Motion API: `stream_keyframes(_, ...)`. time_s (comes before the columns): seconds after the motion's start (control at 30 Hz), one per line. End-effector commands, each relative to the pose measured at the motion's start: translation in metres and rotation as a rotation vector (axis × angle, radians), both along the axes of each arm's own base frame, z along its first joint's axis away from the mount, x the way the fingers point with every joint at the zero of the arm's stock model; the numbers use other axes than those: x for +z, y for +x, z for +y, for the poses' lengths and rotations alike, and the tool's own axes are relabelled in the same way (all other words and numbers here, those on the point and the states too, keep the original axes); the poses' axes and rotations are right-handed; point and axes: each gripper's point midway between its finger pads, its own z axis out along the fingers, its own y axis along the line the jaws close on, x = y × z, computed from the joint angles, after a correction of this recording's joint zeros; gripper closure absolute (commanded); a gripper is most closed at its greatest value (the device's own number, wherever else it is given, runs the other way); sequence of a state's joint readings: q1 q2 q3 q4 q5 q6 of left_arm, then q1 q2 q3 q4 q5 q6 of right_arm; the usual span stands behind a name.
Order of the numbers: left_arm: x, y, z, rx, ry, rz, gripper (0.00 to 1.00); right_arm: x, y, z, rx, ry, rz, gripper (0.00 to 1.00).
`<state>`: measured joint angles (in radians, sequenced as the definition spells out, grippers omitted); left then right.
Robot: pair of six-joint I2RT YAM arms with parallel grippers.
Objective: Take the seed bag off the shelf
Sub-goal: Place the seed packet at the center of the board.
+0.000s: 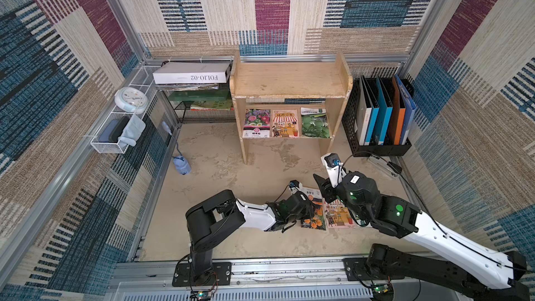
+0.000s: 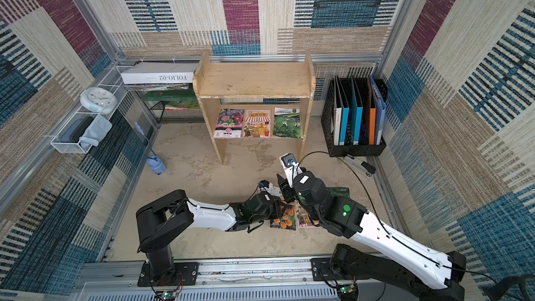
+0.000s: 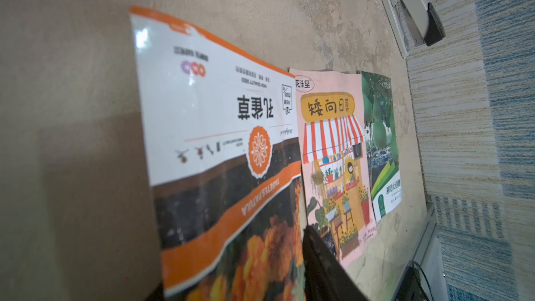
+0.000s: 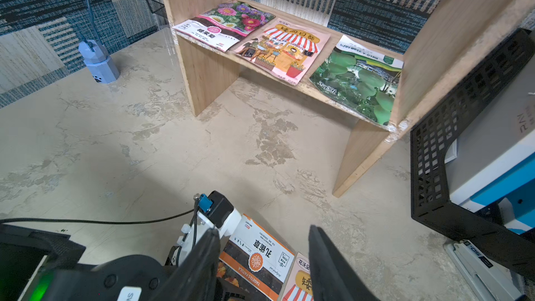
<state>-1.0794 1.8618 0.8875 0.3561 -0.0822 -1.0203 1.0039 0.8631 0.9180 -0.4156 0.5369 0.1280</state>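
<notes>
Right wrist view: right end effector [image 4: 263,230] apart, empty. Left end effector [image 1: 312,209]: one finger [image 3: 318,256] showing, state unclear. Three flat glossy printed seed bags [image 4: 282,49] lie edge to edge on the lower tier of the light wooden two-tier shelf [image 4: 208,82]. Pinching one could drag its neighbours.

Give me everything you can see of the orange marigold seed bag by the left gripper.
The marigold seed bag is a glossy flat packet: one half white with an orange border, black Chinese lettering and an orange rosette, the other half dark with orange blooms and a band reading TAGETES PATULA. It lies face up on the beige tabletop, its long edge beside the pink bag. The left gripper stands over its flower end, jaws apart; contact unclear.
</notes>
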Motion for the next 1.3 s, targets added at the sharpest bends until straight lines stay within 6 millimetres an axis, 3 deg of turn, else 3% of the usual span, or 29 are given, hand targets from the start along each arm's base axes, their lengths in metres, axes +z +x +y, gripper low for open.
stream_keyframes(0.0,-0.012,-0.003,0.012,-0.008,0.108,0.027,0.41,0.006,0.0,0.002,0.004,0.02,-0.01,0.46)
stream_keyframes(0.13,-0.014,-0.005,0.019,-0.002,0.198,0.062,0.34,0.006,-0.001,0.001,0.003,0.022,-0.01,0.46)
stream_keyframes(0.4,-0.002,-0.002,0.034,0.012,0.357,0.051,0.32,0.007,-0.001,-0.002,-0.003,0.02,-0.011,0.46)
stream_keyframes(0.67,0.023,0.004,0.049,0.029,0.395,-0.033,0.31,0.007,0.0,-0.008,-0.026,0.003,-0.027,0.46)
stream_keyframes(0.83,0.05,0.005,0.066,0.038,0.387,-0.104,0.31,0.003,0.009,-0.01,-0.039,-0.087,-0.065,0.46)
stream_keyframes(1.03,0.099,-0.003,0.074,-0.044,0.12,-0.159,0.3,0.016,0.038,-0.011,-0.039,-0.226,-0.149,0.45)
stream_keyframes(1.17,0.122,0.002,0.094,-0.054,-0.093,-0.109,0.3,0.031,0.059,-0.01,0.041,-0.21,-0.168,0.44)
stream_keyframes(1.27,0.139,0.012,0.113,-0.03,-0.243,-0.08,0.28,0.021,0.08,-0.006,0.11,-0.219,-0.129,0.43)
